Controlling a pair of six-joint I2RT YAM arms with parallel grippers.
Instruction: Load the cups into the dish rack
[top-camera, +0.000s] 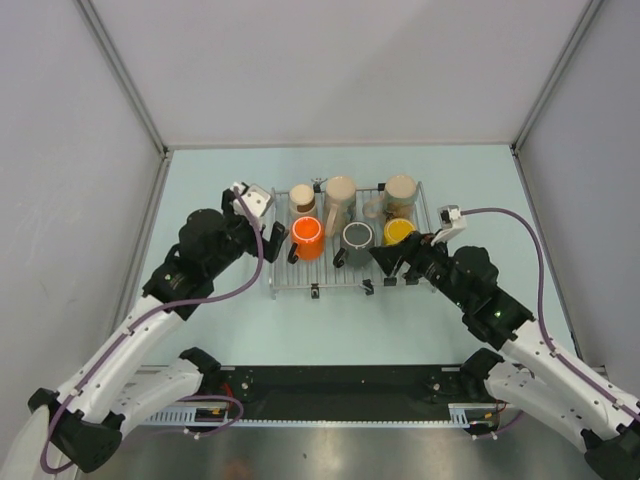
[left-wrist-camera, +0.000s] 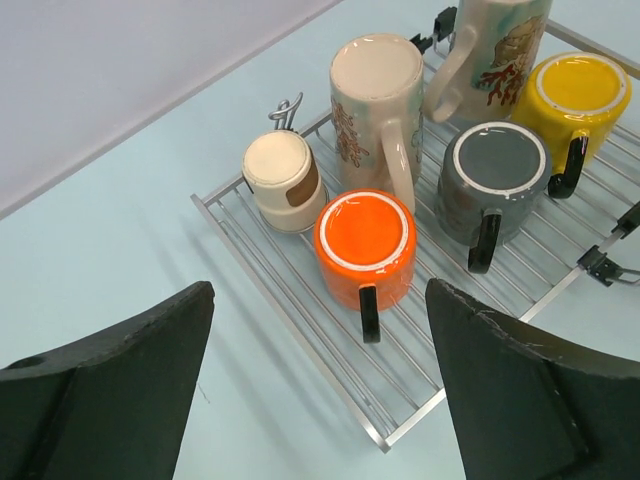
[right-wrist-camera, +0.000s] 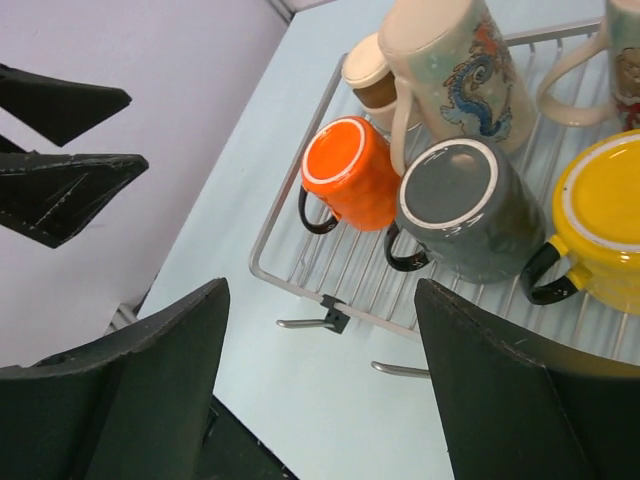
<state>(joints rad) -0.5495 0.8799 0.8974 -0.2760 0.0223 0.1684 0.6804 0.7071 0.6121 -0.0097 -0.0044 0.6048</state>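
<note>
Now you have every mug base-up on the dish rack (top-camera: 335, 272): orange mug (top-camera: 307, 238), grey mug (top-camera: 357, 237) and yellow mug (top-camera: 398, 231) in the near row, and a small cream cup (top-camera: 302, 198) and two tall cream mugs (top-camera: 340, 195) behind. Your left gripper (left-wrist-camera: 320, 295) hangs by the rack's left edge and your right gripper (right-wrist-camera: 322, 290) by its near right corner. Both are spread wide and hold nothing.
</note>
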